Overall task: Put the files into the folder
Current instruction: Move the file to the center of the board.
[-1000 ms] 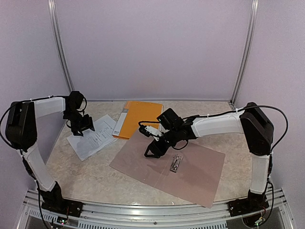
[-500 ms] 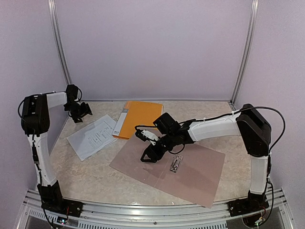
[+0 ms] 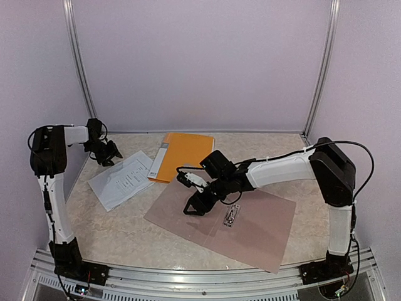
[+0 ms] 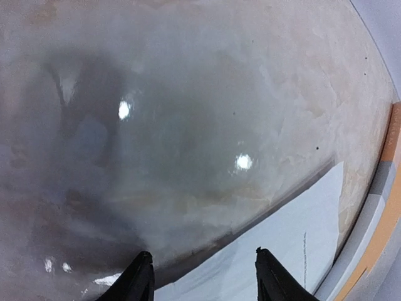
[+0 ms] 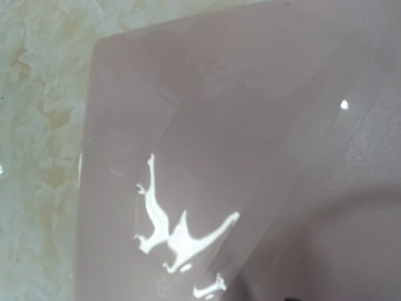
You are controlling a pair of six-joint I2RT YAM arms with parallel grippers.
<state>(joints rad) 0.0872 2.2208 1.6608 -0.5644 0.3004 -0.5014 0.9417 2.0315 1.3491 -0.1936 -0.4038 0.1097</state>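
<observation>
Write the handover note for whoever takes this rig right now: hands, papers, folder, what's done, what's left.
Left hand: open, empty, above the table just beyond the papers.
Right hand: open, empty, over the left side of the open folder.
Papers: flat on the table, left of the folder, beside an orange cover.
Done: folder lies open, clip showing.
Left: pick up the papers and lay them in the folder.

Overhead view: bright, even, soft light from above; only faint shadows on the desk point(image 3: 113, 219); detail reasonably sharp. Left wrist view: hazy and blurred; a broad dark shadow covers the glossy desk, dotted with small white lamp glints; lines bow at the edges as through a wide lens; the white files point(image 4: 288, 238) are out of focus. Right wrist view: very close and soft; white glare streaks on the shiny folder point(image 5: 250, 125).
</observation>
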